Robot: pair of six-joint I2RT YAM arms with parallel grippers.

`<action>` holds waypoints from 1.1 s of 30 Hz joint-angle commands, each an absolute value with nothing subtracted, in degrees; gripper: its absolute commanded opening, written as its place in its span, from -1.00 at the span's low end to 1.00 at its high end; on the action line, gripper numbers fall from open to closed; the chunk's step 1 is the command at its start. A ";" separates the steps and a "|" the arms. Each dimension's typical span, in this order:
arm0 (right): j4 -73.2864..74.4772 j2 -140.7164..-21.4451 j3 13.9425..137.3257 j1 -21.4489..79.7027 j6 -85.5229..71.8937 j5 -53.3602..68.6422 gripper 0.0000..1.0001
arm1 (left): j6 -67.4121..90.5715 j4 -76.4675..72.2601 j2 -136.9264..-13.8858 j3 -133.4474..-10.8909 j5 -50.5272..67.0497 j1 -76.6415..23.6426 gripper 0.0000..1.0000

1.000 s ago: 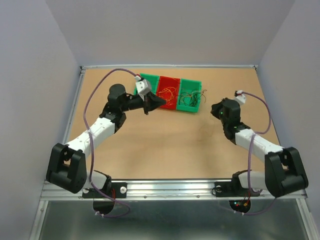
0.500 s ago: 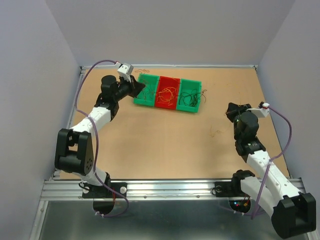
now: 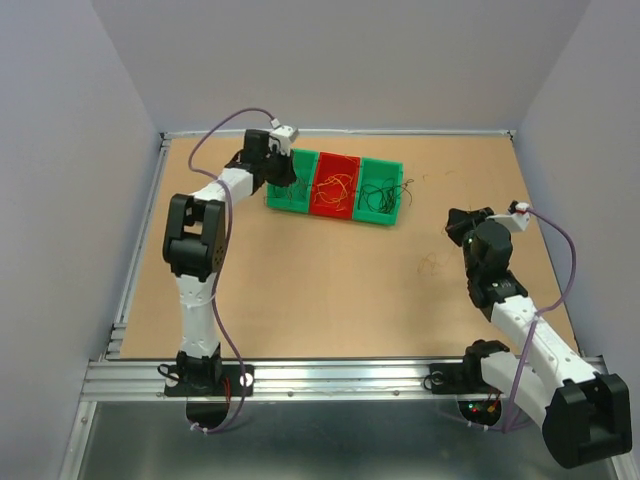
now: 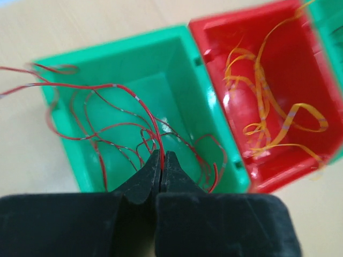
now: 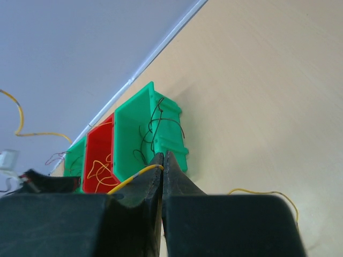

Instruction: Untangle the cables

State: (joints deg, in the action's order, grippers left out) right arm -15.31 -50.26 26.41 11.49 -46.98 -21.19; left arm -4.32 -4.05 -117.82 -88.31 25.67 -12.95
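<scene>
The cables are thin wires sorted into three joined bins. Red strands (image 4: 107,107) lie in the left green bin (image 4: 177,64), spilling over its left wall. Orange-yellow strands (image 4: 268,112) fill the red bin (image 4: 300,48), and black strands (image 5: 153,131) hang in the right green bin (image 5: 134,128). My left gripper (image 4: 161,156) hangs over the left green bin, shut on a red strand. My right gripper (image 5: 163,159) is shut on a yellow wire (image 5: 131,178), well right of the bins (image 3: 335,186). A small orange-yellow wire clump (image 3: 432,263) lies on the table beside the right gripper (image 3: 456,222).
The bin row stands at the back centre of the brown table (image 3: 330,290). A metal rail (image 3: 340,378) runs along the near edge. Grey walls close in the left, right and back. The left arm (image 3: 195,240) stands folded up at the table's left.
The left arm has folded upright and brought its gripper from the red bin's near edge over the left green bin. The right gripper has drawn back to the right, away from the bins.
</scene>
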 commanded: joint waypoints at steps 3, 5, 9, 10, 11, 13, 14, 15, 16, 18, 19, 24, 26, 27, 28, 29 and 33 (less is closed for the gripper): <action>-17.23 -51.76 26.81 11.51 -46.76 -19.25 -0.99 | -12.48 14.93 -127.78 -96.67 15.04 -19.07 -1.00; -17.58 -52.12 26.90 11.51 -46.76 -18.72 -0.99 | -12.22 16.52 -129.55 -98.35 13.98 -19.51 -1.00; -18.54 -52.56 26.81 11.51 -46.23 -17.49 -0.99 | -12.04 15.56 -127.36 -96.86 12.13 -19.60 -0.90; -18.54 -52.73 26.72 11.51 -46.14 -17.32 -0.99 | -12.22 14.08 -124.83 -95.12 11.08 -19.95 -0.86; -18.63 -52.82 26.81 11.51 -46.14 -17.23 -0.99 | -12.83 12.93 -123.24 -93.71 9.68 -21.08 -0.80; -18.63 -53.00 26.81 11.51 -46.14 -17.05 -0.99 | -13.53 9.51 -117.98 -89.33 5.29 -22.32 -0.57; -18.63 -53.00 26.81 11.43 -46.06 -16.96 -0.99 | -14.23 8.71 -116.47 -88.17 4.32 -23.37 -0.50; -18.63 -53.00 26.81 11.51 -45.97 -16.79 -0.99 | -14.50 7.83 -113.67 -86.41 2.91 -23.81 -0.39; -18.81 -53.09 26.81 11.51 -45.88 -16.61 -0.99 | -14.59 7.82 -113.64 -86.40 2.38 -24.08 -0.36; -18.81 -53.09 26.89 11.51 -45.79 -16.70 -0.99 | -14.68 7.73 -110.75 -85.17 0.71 -24.78 -0.34; -18.81 -53.09 26.81 11.51 -45.70 -16.53 -0.99 | -14.68 7.73 -109.96 -84.64 0.44 -24.96 -0.34; -19.16 -53.35 26.81 11.51 -45.53 -16.26 -0.99 | -15.20 7.65 -106.09 -83.50 -4.56 -26.10 -0.23; -19.16 -53.44 26.89 11.51 -45.53 -16.08 -0.99 | -15.29 7.21 -104.95 -82.88 -5.01 -26.28 -0.19; -19.25 -53.52 26.89 11.60 -45.53 -16.08 -0.99 | -15.38 7.21 -104.85 -82.79 -5.79 -26.37 -0.09; -19.25 -53.70 26.98 11.51 -45.44 -16.00 -0.99 | -15.38 7.12 -104.24 -82.53 -6.15 -26.63 -0.04; -19.42 -53.70 26.98 11.51 -45.35 -15.65 -0.99 | -15.55 6.95 -103.98 -82.44 -6.41 -26.63 0.04; -19.95 -53.79 27.33 11.51 -44.04 -14.24 -0.96 | -15.73 5.54 -102.13 -81.12 -8.17 -26.72 0.36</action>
